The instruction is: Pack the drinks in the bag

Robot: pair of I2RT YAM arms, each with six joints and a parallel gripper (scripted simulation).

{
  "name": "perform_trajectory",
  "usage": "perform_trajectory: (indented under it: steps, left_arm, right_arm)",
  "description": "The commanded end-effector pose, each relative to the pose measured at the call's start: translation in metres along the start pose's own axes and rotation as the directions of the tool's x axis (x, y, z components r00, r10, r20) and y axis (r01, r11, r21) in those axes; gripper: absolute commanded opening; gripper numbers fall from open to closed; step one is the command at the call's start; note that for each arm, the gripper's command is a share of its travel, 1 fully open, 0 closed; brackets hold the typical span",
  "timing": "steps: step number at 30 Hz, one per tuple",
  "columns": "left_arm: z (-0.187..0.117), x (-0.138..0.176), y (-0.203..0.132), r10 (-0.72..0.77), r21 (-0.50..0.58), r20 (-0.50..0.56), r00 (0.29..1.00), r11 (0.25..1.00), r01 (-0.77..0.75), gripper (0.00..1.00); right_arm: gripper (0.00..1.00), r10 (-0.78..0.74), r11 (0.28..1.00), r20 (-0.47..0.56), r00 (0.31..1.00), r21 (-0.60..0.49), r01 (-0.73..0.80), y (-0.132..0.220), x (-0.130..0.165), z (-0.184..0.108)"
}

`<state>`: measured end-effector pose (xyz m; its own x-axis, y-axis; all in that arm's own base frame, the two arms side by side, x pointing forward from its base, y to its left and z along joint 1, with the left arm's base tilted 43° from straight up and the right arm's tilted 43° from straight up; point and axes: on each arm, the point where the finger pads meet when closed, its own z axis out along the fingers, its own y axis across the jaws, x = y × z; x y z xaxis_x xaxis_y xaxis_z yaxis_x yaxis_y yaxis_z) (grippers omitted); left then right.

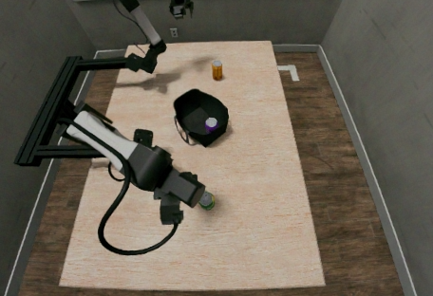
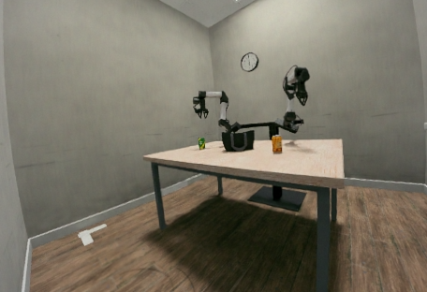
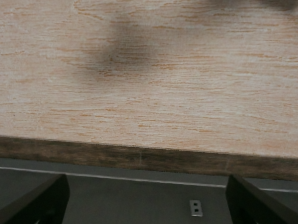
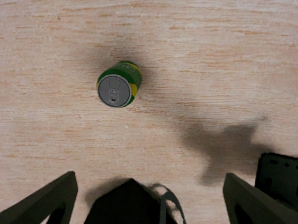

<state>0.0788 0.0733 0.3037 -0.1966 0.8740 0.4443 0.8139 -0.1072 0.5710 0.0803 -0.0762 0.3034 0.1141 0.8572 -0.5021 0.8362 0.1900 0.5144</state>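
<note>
On pale, streaky-grained wood [image 1: 252, 171] [image 2: 243, 161] [image 3: 150, 100] [image 4: 210, 60], a faceted black fabric bag [image 1: 184, 111] [image 2: 231, 141] [image 4: 127, 205] stands around a purple can [image 1: 211, 124] — green [image 1: 207, 201] [image 2: 201, 143] [image 4: 120, 84] and orange [image 1: 216, 70] [image 2: 277, 144] metal cans upright outside, left gripper [image 1: 182, 13] [image 2: 302, 102] [image 3: 147, 200] and right gripper [image 2: 202, 115] [image 4: 149, 180] open, empty.

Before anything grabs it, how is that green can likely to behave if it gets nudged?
The green can stands upright and narrow, so a high push could tip it. On its side, its round wall would probably roll. Its smooth-looking metal top suggests a stiff, perhaps slippery can.
</note>
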Motion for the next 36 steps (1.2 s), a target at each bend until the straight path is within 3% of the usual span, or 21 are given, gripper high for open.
perform_trajectory:
  steps: [1,7,9,10,15,16,18,19,20,24,36]
  left_arm:
    - [-0.007,0.0,0.0,-0.002,-0.015,-0.007,1.0,1.0,0.002,0.86]
    - [-0.007,0.0,0.0,-0.002,-0.015,-0.008,1.0,1.0,0.002,0.86]
    - [-0.007,0.0,0.0,-0.002,-0.015,-0.008,1.0,1.0,0.002,0.86]
    - [-0.007,0.0,0.0,-0.002,-0.015,-0.008,1.0,1.0,0.002,0.86]
    - [-0.007,0.0,0.0,-0.002,-0.015,-0.008,1.0,1.0,0.002,0.86]
    - [-0.007,0.0,0.0,-0.002,-0.015,-0.008,1.0,1.0,0.002,0.86]
    - [-0.007,0.0,0.0,-0.002,-0.015,-0.008,1.0,1.0,0.002,0.86]
    - [-0.007,0.0,0.0,-0.002,-0.015,-0.008,1.0,1.0,0.002,0.86]
    - [-0.007,0.0,0.0,-0.002,-0.015,-0.008,1.0,1.0,0.002,0.86]
    - [-0.007,0.0,0.0,-0.002,-0.015,-0.008,1.0,1.0,0.002,0.86]
    - [-0.007,0.0,0.0,-0.002,-0.015,-0.008,1.0,1.0,0.002,0.86]
  right_arm:
    - [0.84,-0.088,0.996,-0.009,0.996,-0.02,0.088,0.01,0.0,0.012]
    - [0.84,-0.321,0.939,0.039,0.946,-0.121,0.323,0.031,-0.001,0.026]
    - [0.84,-0.321,0.939,0.039,0.946,-0.121,0.323,0.031,-0.001,0.026]
    - [0.84,-0.255,0.956,0.033,0.966,-0.144,0.257,0.029,0.0,0.005]
    - [0.84,-0.235,0.965,0.002,0.972,-0.116,0.234,0.026,0.003,0.014]
    - [0.84,-0.277,0.958,-0.047,0.96,-0.087,0.272,0.026,0.01,0.033]
    - [0.84,-0.351,0.93,-0.031,0.936,-0.128,0.344,0.035,0.01,0.036]
    - [0.84,-0.291,0.946,0.016,0.957,-0.147,0.29,0.032,0.004,0.015]
    - [0.84,-0.276,0.951,0.014,0.961,-0.143,0.275,0.031,0.003,0.014]
    - [0.84,-0.293,0.951,-0.029,0.956,-0.114,0.288,0.029,0.009,0.027]
    - [0.84,-0.257,0.964,-0.007,0.966,-0.069,0.256,0.02,0.004,0.032]
